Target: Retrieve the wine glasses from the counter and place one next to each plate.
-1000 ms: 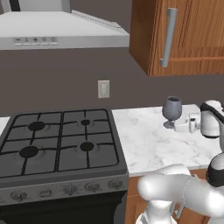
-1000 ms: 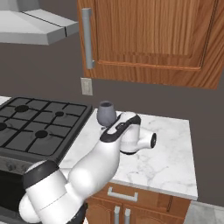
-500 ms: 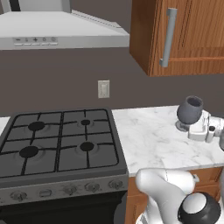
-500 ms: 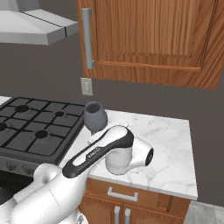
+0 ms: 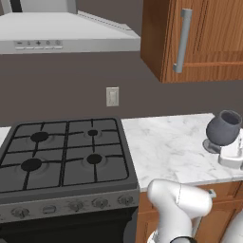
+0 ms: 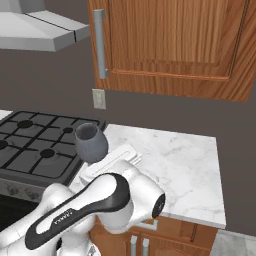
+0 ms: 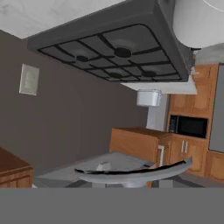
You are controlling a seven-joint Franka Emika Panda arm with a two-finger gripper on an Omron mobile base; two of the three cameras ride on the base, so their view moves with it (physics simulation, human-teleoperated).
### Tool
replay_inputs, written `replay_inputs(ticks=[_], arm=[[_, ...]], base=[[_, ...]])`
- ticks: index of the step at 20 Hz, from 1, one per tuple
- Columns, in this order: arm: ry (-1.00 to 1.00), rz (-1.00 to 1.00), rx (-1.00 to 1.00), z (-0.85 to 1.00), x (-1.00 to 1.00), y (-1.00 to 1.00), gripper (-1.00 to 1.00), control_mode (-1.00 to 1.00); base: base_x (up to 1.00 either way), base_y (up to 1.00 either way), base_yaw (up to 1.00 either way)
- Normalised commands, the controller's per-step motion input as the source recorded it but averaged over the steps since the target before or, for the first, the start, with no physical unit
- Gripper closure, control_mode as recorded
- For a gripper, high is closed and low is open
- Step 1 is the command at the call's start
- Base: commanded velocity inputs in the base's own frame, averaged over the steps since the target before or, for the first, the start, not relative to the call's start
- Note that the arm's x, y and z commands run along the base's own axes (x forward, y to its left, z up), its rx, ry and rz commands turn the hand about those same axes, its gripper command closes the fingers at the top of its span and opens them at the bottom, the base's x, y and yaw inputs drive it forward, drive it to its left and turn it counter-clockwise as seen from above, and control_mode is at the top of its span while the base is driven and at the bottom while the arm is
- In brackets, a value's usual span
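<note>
Glass (image 5: 224,128) has moved with the arm since a second ago — it stood upright near the back of the desk (image 5: 166,144) then; now it hangs above the marble, tilted, bowl mouth up and away. In the right base view the glass (image 6: 91,143) has swung left toward the stove (image 6: 35,145), above the desk's (image 6: 180,165) left end. The stem goes down into the white hand below it. Gripper (image 6: 107,161) is clamped on the glass — fingers themselves are hidden behind the bowl and hand. In the hand view the room is rolled over: the stove (image 7: 118,52) sits at the top, and the curved foot of the glass (image 7: 131,171) shows at the bottom edge. Wall outlet (image 5: 112,97) sits behind the stove (image 5: 64,156) — wood cabinet (image 5: 209,38) over the desk.
</note>
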Motion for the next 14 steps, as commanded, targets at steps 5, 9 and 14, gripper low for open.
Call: replay_inputs(ticks=[5, 9, 14], arm=[[-0.11, 0.00, 0.00, 0.09, -0.98, 0.00, 1.00, -1.00], [-0.14, -0.02, 0.00, 0.07, -0.87, -0.33, 1.00, -1.00], [0.00, 0.00, 0.00, 0.00, 0.00, 0.00, 1.00, 1.00]], base=[[0.00, 0.00, 0.00], [0.00, 0.00, 0.00], [-0.24, -0.67, -0.38]])
